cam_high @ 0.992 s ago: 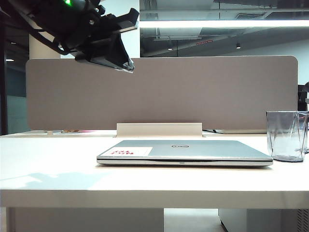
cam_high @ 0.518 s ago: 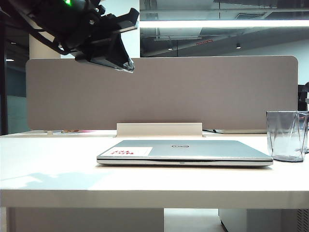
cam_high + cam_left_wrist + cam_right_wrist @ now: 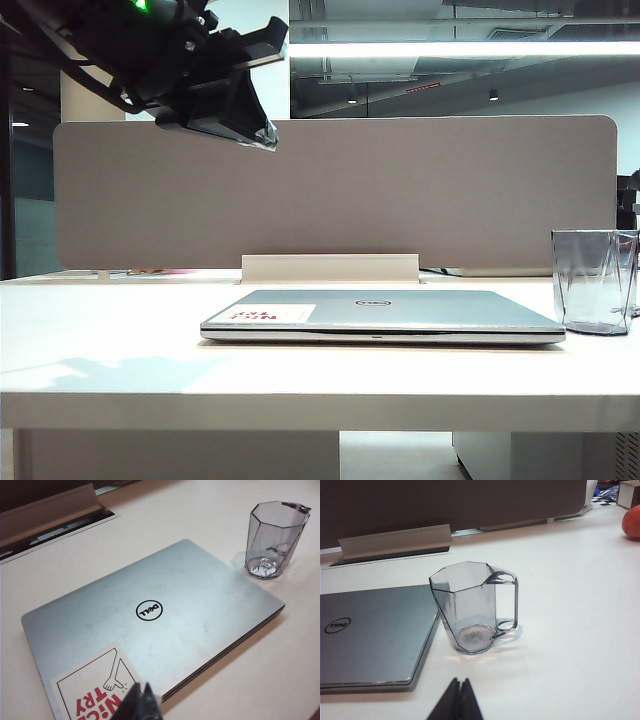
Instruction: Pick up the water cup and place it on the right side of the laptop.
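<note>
While the water cup (image 3: 472, 607) stands upright on the tabletop (image 3: 580, 605) just beside the laptop (image 3: 370, 635), the right tool (image 3: 456, 700), tips together, hangs apart from it; the left tool (image 3: 142, 705), tips together, hangs above the laptop's sticker (image 3: 95, 692).

My right pincer (image 3: 456, 700) hangs above the white table (image 3: 570, 630), its black fingertips pressed together. At twelve o'clock from it the clear grey-tinted faceted plastic water cup (image 3: 470, 605) stands upright, handle toward three o'clock. The thin silver-grey Dell laptop (image 3: 370, 635) lies closed just beside the cup at nine o'clock.
</note>
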You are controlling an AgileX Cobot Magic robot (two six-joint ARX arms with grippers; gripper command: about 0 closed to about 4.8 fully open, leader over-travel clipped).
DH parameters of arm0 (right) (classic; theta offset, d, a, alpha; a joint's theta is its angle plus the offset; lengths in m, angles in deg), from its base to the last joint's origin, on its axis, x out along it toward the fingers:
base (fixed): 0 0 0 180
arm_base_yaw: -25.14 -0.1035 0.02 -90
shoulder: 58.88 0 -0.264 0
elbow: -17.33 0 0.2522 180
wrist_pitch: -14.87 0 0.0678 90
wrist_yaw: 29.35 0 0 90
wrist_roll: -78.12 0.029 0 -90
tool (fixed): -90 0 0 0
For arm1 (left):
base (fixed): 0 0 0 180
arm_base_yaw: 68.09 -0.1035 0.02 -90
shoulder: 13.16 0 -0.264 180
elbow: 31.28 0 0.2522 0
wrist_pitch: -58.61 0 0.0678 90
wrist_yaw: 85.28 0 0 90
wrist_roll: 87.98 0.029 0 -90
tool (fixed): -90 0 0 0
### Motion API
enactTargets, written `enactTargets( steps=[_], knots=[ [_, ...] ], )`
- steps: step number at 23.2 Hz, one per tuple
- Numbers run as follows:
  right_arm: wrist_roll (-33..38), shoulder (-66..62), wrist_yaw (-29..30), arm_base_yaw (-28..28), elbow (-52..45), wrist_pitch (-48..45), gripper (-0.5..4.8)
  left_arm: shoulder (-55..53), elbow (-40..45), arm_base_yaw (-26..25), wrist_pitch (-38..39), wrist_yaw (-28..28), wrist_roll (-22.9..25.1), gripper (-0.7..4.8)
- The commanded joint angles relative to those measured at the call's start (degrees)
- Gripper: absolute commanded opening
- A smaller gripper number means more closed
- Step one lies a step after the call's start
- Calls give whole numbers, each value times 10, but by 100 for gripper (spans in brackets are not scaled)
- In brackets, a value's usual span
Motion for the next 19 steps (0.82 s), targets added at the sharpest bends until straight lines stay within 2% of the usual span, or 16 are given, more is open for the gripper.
enactTargets(
  steps=[1,3,4,5,7,13,16,18,19],
  knots=[
    [2,1,-3,0,-3,-5,-4,2,-1,1,-7,6,31,-6],
    [2,1,-3,0,-3,-5,-4,2,-1,1,-4,34,62,-6],
    [2,1,-3,0,-3,-5,-5,12,-1,1,9,73,84,-6],
    [2,1,-3,0,-3,-5,-5,26,-1,0,23,102,89,-6],
    [2,1,-3,0,-3,-5,-4,48,3,-1,34,117,90,-6],
    [2,1,-3,0,-3,-5,-5,151,77,-27,9,102,90,-6],
    [2,1,-3,0,-3,-5,-4,196,111,-50,6,67,87,-6],
    [2,1,-3,0,-3,-5,-5,239,149,-82,-12,17,66,-6],
    [2,1,-3,0,-3,-5,-5,249,159,-90,-15,10,50,-6]
  ],
)
